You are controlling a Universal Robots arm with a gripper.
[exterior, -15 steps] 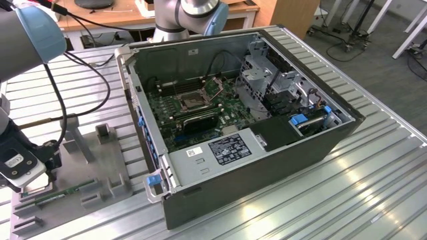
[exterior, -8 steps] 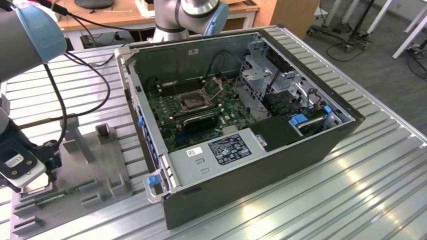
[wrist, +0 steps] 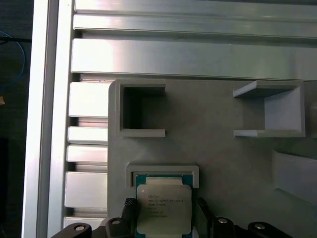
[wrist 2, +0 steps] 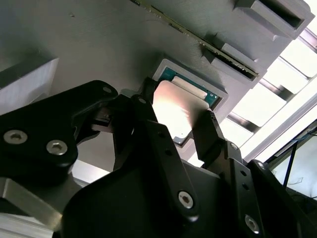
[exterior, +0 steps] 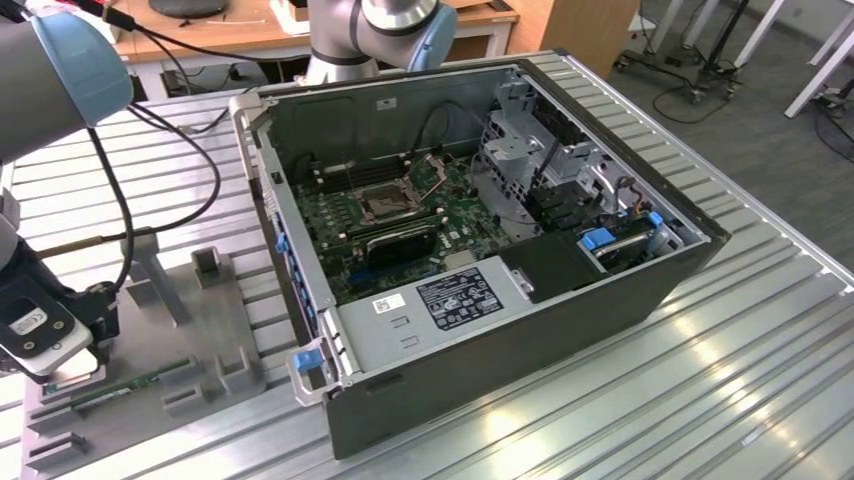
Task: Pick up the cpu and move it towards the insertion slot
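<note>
The cpu (wrist: 162,206) is a flat square chip with a silvery top and lies in a shallow grey recess of the fixture plate (wrist: 213,148). My gripper (wrist: 166,208) hangs right over it and is open, one black finger (wrist: 130,209) on each side of the chip with narrow gaps. The second wrist view shows the cpu (wrist 2: 181,106) between the same fingers, lying flat in its recess. In the exterior view my gripper (exterior: 60,365) is low at the left, over the fixture. The insertion slot (exterior: 384,203) is the silver-framed square socket on the motherboard inside the open computer case (exterior: 561,300).
A long green memory stick (exterior: 127,385) lies on the fixture beside my gripper. Grey holder blocks (exterior: 210,265) stand up from the plate. The case walls rise around the motherboard. A black cable (exterior: 127,215) hangs from the arm. The table is ribbed aluminium (exterior: 747,380).
</note>
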